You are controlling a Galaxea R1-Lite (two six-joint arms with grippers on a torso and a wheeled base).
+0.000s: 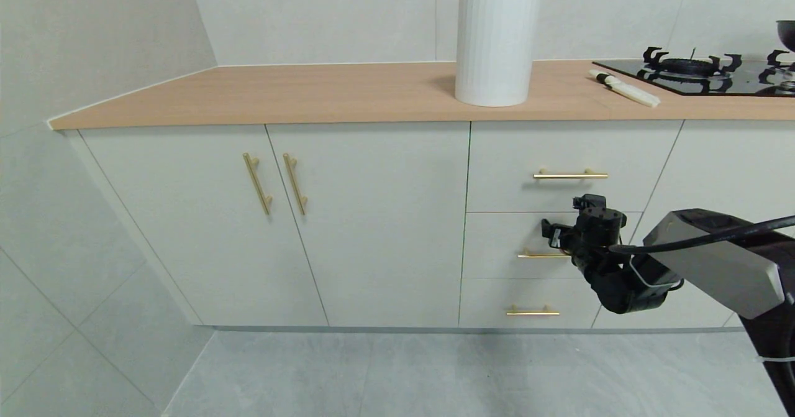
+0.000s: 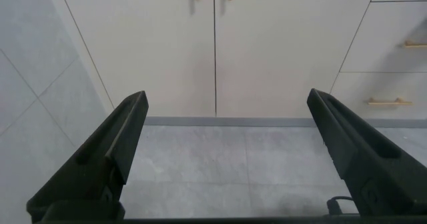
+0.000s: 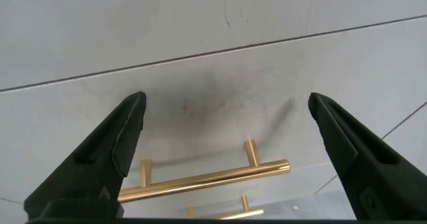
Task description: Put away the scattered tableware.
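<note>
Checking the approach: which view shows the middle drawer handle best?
Right wrist view: the middle drawer handle is close up, nearly whole, ahead of the open right end effector. In the head view that end effector hides its right end; the left wrist view catches it far off.

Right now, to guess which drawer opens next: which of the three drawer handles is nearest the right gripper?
The middle drawer handle: the right gripper is level with it, at its end. The top handle sits above, the bottom handle below.
</note>
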